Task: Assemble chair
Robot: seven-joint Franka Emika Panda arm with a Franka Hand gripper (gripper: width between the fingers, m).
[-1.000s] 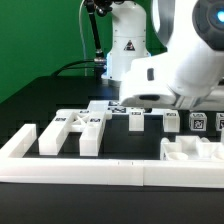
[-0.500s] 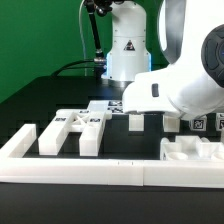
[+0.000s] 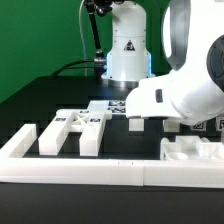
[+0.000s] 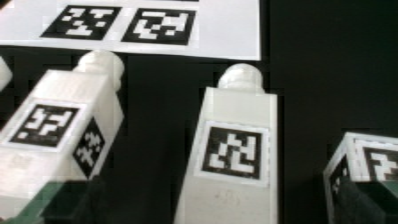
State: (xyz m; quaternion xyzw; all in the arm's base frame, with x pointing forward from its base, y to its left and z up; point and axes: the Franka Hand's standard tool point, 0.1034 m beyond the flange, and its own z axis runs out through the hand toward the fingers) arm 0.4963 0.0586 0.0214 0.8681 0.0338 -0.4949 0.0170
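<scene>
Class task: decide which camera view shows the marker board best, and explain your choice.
The wrist view. There the marker board is seen almost flat-on, with two tags sharp, though the frame crops it. The exterior view gives only a low, foreshortened sliver of it behind the white parts, partly hidden by the arm.

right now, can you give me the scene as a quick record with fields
arm: white arm low over the back row of small parts, on the exterior view's right
gripper: open, nothing held; fingertips not visible
under wrist camera: two tagged bars side by side, apart; third tagged part at the frame edge
marker board: flat on the table past the bars' rounded ends
exterior view's left: slotted panel parts, nothing touching them
front: border rail along the table edge
</scene>
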